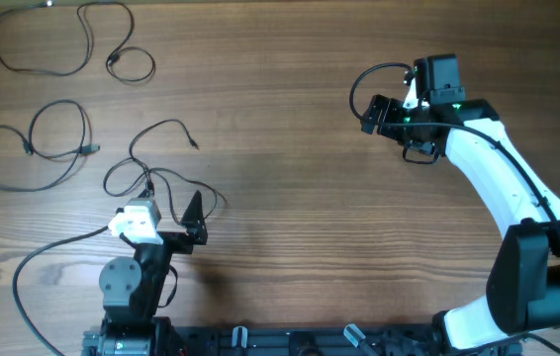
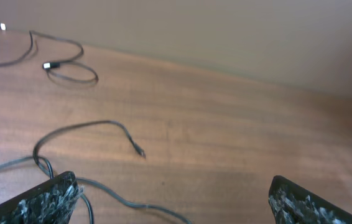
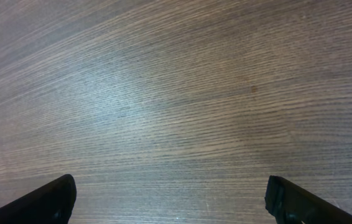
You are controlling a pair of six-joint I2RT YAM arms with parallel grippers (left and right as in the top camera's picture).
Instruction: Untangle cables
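Three thin black cables lie apart as loose loops on the left half of the wooden table (image 1: 290, 198). One cable (image 1: 114, 61) is at the far left corner and a second cable (image 1: 87, 148) lies below it. The third cable (image 1: 166, 123) curls just in front of my left gripper (image 1: 198, 220). In the left wrist view this cable (image 2: 101, 122) ends in a small plug and its tail runs under my left gripper (image 2: 173, 186), which is open and holds nothing. My right gripper (image 1: 371, 117) hovers far right, open over bare wood (image 3: 170, 186).
The thicker black wire of the left arm (image 1: 33, 262) loops over the table at the near left. The right arm (image 1: 503, 188) reaches in from the near right corner. The table's far edge meets a pale wall (image 2: 226, 31).
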